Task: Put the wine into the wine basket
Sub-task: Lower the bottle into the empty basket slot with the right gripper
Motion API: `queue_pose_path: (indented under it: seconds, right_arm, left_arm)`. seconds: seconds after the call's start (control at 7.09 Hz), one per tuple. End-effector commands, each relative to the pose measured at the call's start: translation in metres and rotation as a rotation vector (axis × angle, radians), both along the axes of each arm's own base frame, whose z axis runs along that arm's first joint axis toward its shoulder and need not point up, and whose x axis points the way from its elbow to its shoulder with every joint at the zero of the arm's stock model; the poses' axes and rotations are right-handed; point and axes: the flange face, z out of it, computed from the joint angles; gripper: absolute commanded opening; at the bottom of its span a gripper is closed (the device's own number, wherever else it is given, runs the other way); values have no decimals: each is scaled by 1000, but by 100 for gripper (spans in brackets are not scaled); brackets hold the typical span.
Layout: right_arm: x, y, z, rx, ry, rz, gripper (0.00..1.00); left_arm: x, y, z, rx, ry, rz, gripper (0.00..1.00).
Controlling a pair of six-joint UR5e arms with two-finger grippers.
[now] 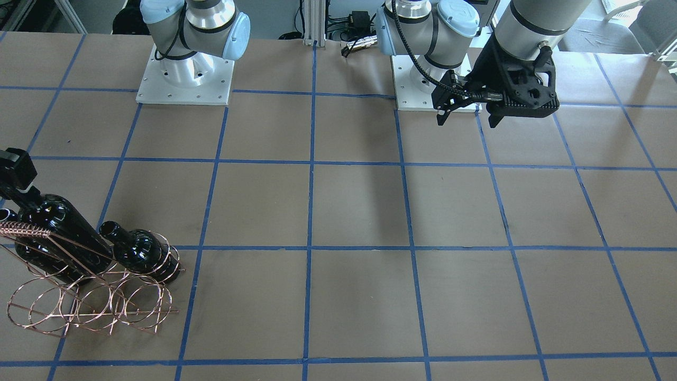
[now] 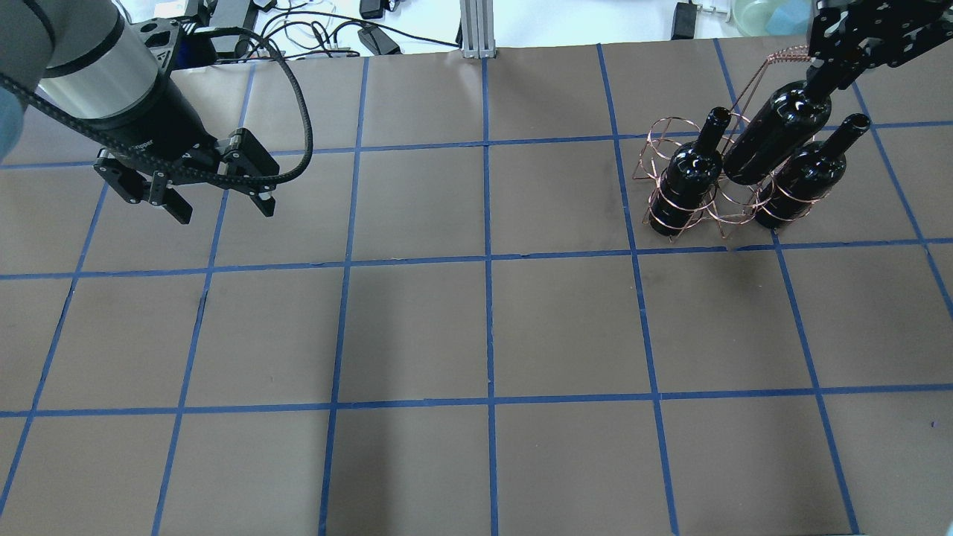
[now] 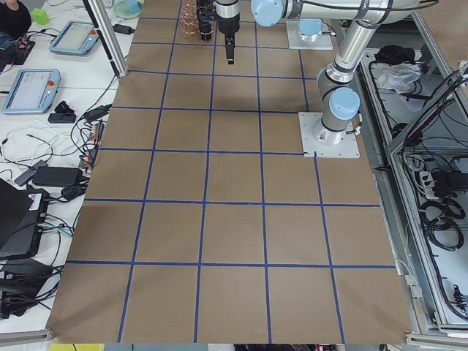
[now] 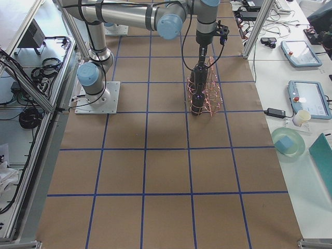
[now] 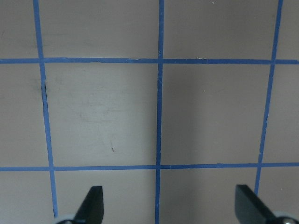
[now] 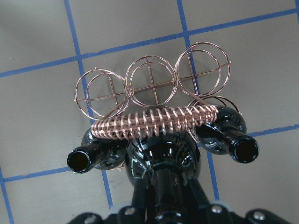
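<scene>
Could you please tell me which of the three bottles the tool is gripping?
The middle bottle, gripped at its neck by the right tool; the two bottles either side stand untouched in the basket's loops, necks free.

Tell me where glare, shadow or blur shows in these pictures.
Right wrist view: lights glint off the held bottle, and the fingers on its neck blend into the dark glass. Left wrist view: the fingertips look soft-edged. Overhead view: a faint shadow on the table.
</scene>
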Motion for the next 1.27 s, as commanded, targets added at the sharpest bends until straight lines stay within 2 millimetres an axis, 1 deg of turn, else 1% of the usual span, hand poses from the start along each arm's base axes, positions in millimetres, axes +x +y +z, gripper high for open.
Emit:
queue_pose_path:
  seconds: [0.0,0.42,0.85,1.13]
  right_arm:
    - [-1,0,-9,15,1,3,0]
    - [-1,-4,-10,-10,4,5,0]
    - [-1,-5,-21,5,-4,5,0]
    - [-1,-2,-19,18,2,3,0]
  left_arm:
    - [1,1,-3,8,-8,0,100]
    - [0,0,-2,3,-4,1,100]
    - [0,0,-4,8,-7,0,100]
    - [1,-1,-5,11,-6,0,100]
